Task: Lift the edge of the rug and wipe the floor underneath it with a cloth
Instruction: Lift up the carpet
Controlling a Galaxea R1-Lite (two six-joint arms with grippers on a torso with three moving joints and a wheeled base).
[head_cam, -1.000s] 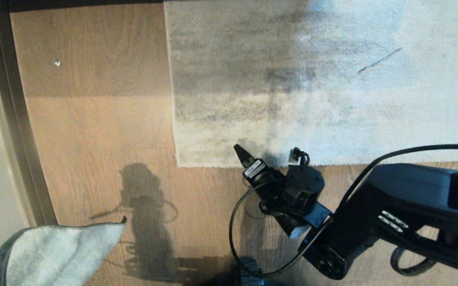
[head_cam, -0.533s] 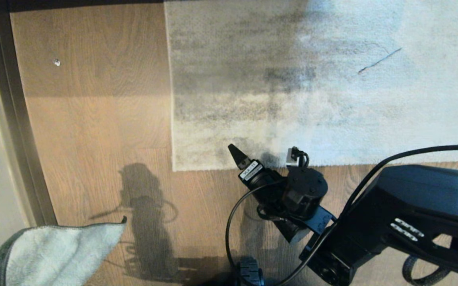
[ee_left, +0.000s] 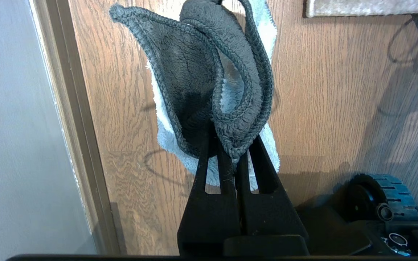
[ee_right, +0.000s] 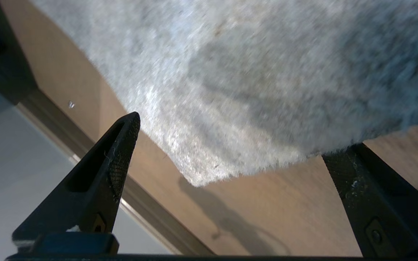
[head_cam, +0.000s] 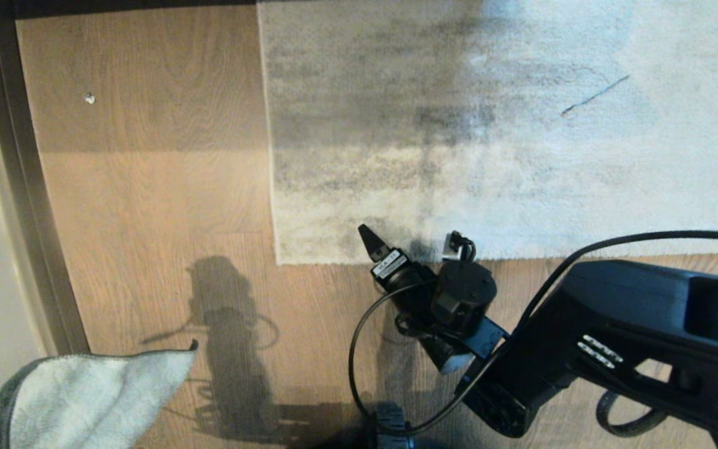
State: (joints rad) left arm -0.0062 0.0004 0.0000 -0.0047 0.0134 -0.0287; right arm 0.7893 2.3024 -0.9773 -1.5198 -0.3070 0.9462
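- right gripper [head_cam: 410, 240] at the rug edge [head_cam: 334, 259], fingers spread wide, nothing between them; one finger [ee_right: 118, 145] over bare floor [head_cam: 147, 206], the other's tip at the pile fringe, contact unclear
- rug lies flat, its corner [head_cam: 279, 260] at 9 o'clock from the right gripper, near
- left gripper [ee_left: 236, 159] closed, clamped on the cloth [ee_left: 209, 79]; cloth folded, dark grey side showing, pale blue fluff behind
- head view: cloth [head_cam: 97, 393] hangs at 8 o'clock from the rug corner, well apart
- dark baseboard strip [head_cam: 22, 187] runs along the floor's left side
- small white speck [head_cam: 89, 98] on floor at 10 o'clock from the corner
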